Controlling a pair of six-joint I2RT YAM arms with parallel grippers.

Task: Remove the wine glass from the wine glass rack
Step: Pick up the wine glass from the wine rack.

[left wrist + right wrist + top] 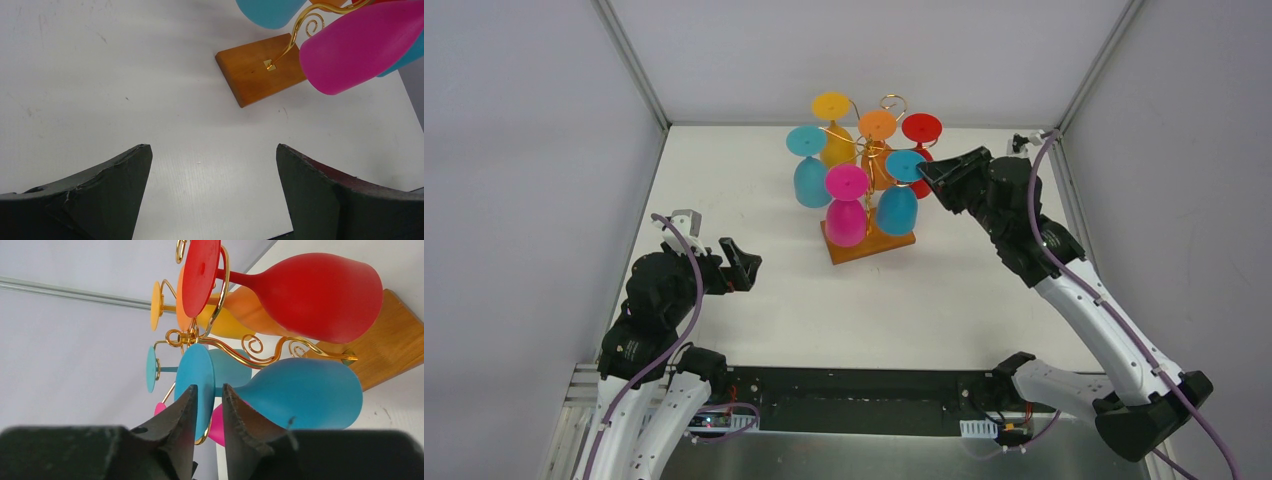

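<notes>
On the white table (754,300), the wine glass rack (869,245) carried six inverted glasses. The right gripper (209,387) pinched the foot of the right-hand blue wine glass (300,390), hung on a scroll arm, presumably to slide it off. The left gripper (213,146) gaped, idle.

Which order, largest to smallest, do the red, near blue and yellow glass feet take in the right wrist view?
1. near blue foot and red foot: they look about alike, and both are close to the camera, so they are not ranked.
2. yellow foot: clearly looks smallest and sits farther back.
</notes>
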